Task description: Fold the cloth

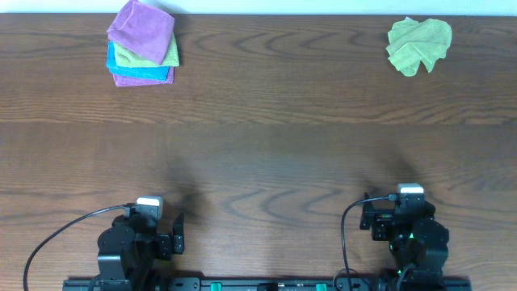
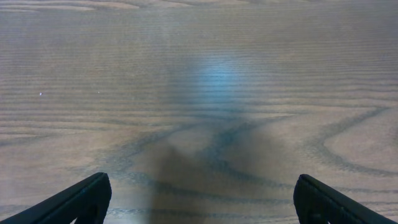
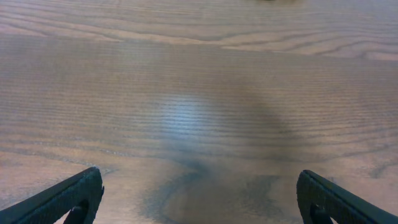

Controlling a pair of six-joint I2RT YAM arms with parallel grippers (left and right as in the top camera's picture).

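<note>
A pile of cloths (image 1: 143,43) sits back left on the surface (image 1: 258,145). One loose cloth (image 1: 418,45) lies back right.

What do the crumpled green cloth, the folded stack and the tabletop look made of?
Green cloth: soft matte fabric, perhaps microfibre; it lies in limp rumples. Folded stack: similar matte fabric in purple, green and blue layers. Tabletop: dark wood or wood-look laminate; grain lines, faint sheen.

The bottom edge cuts off the left gripper (image 2: 202,183) and right gripper (image 3: 199,177), leaving only fingertips at 7 and 5 o'clock. Overhead, the left arm (image 1: 129,246) and right arm (image 1: 412,238) run off at 7 and 5 o'clock. The stack of cloths (image 1: 143,48) at 11 o'clock hides its lower layers, perhaps three. The green cloth (image 1: 418,44) at 1 o'clock is too small to show how its folds lie.
</note>
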